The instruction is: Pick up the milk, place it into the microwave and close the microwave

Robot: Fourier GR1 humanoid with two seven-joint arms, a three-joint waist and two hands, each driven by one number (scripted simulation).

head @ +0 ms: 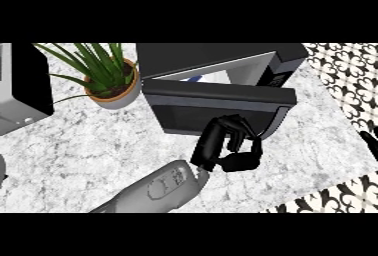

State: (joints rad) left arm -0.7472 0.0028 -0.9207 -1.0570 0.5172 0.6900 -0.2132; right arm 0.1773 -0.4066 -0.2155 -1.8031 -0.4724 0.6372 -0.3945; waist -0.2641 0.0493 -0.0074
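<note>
Grey forearm [166,187] rose from the lower edge, nearest us. We could not tell which arm it was. Its hand [229,145] pressed the microwave door [214,107], fingers curled, gripping nothing we could see. Door stood partly swung; a white-and-blue shape [198,78] in the microwave [221,57] cavity was likely the milk. We judged placing done, closing unfinished. A potted plant [111,75] stood beside.

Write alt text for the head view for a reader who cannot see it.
A black robot hand on a grey forearm, fingers curled, presses against the microwave's door, which is swung most of the way shut. The microwave stands on a marbled grey counter, with a potted plant to its left. At the right edge, a few black fingertips show.
</note>
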